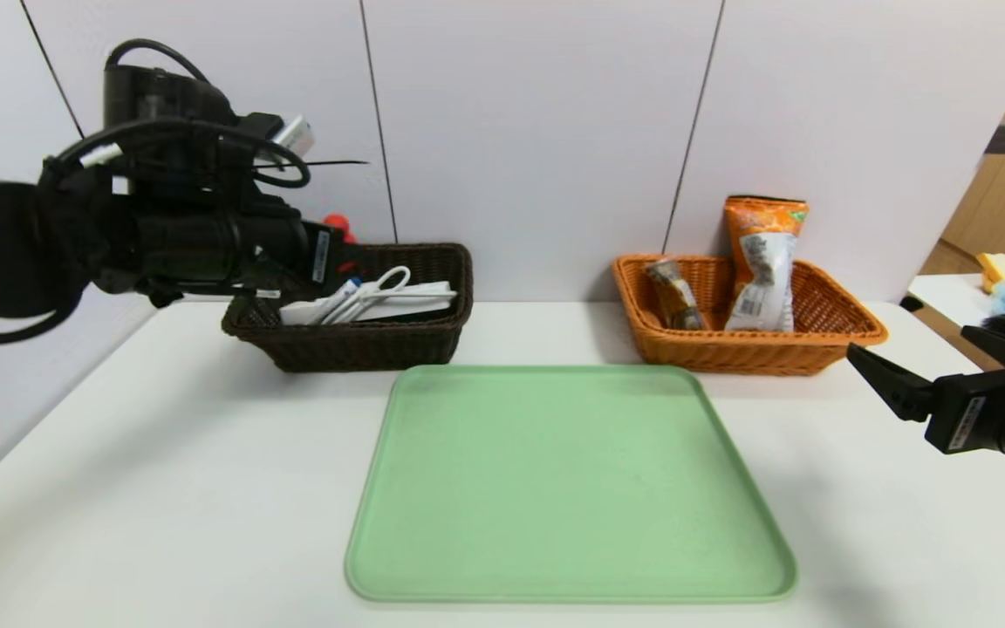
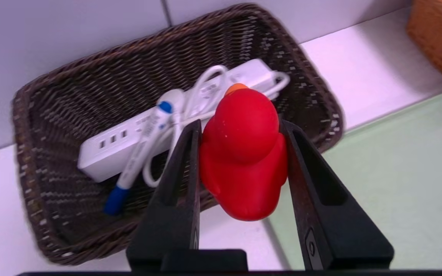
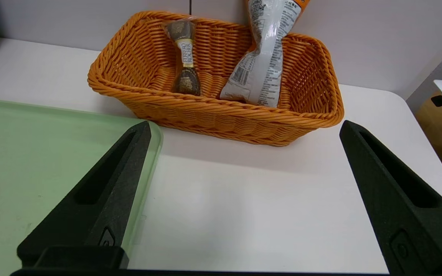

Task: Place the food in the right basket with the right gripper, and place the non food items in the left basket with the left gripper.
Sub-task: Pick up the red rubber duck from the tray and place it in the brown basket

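Observation:
My left gripper is shut on a red rubber duck, holding it in the air over the near edge of the dark brown left basket. In the head view the duck shows just past the left gripper, above the basket. A white power strip and a blue-tipped pen lie in that basket. The orange right basket holds an orange snack bag and a chocolate pack. My right gripper stands open and empty, well above the table in front of the orange basket.
A green tray lies in the middle of the white table with nothing on it. Both baskets stand against the back wall. A side table with yellow and blue things is at the far right.

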You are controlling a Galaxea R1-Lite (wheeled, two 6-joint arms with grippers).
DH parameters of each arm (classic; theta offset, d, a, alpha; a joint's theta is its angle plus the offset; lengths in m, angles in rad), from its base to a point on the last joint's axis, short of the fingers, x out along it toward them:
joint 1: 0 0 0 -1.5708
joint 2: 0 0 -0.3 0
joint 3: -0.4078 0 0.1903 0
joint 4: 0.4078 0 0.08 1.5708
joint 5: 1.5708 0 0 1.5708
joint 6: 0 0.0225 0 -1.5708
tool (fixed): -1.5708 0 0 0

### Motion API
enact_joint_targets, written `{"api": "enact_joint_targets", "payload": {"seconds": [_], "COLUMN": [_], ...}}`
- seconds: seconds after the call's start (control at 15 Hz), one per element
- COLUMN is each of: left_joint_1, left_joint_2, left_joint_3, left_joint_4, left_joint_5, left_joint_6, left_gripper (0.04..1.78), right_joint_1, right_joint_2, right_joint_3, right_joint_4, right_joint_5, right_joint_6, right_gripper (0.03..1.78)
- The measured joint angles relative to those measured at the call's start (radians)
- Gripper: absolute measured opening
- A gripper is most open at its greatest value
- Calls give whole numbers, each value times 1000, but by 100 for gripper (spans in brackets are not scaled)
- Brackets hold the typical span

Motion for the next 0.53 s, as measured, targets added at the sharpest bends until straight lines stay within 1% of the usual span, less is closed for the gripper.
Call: {"api": "enact_joint_targets", "payload": {"seconds": [0.13, 0.27, 0.33, 0.4, 0.53], "left_joint_1": [64, 113, 134, 153, 177], "left_joint_2": [53, 121, 154, 184, 232], "left_joint_3": [-146, -259, -291, -312, -331], "left_joint_4": [180, 323, 370, 390, 389], "left_joint_5": [-11, -16, -17, -17, -18], "left_joint_6": [-1, -3, -4, -4, -4], "left_gripper": [68, 68, 68, 67, 67], "right_joint_1": [0, -1, -1, -1, -1], "right_joint_2": [0, 0, 1, 2, 6], "right_joint_3": [0, 0, 0, 0, 0], "right_joint_4": [0, 0, 0, 0, 0], "right_joint_5": [0, 0, 0, 0, 0], "right_joint_6": [0, 0, 0, 1, 1], "right_gripper": [170, 170, 170, 170, 170]}}
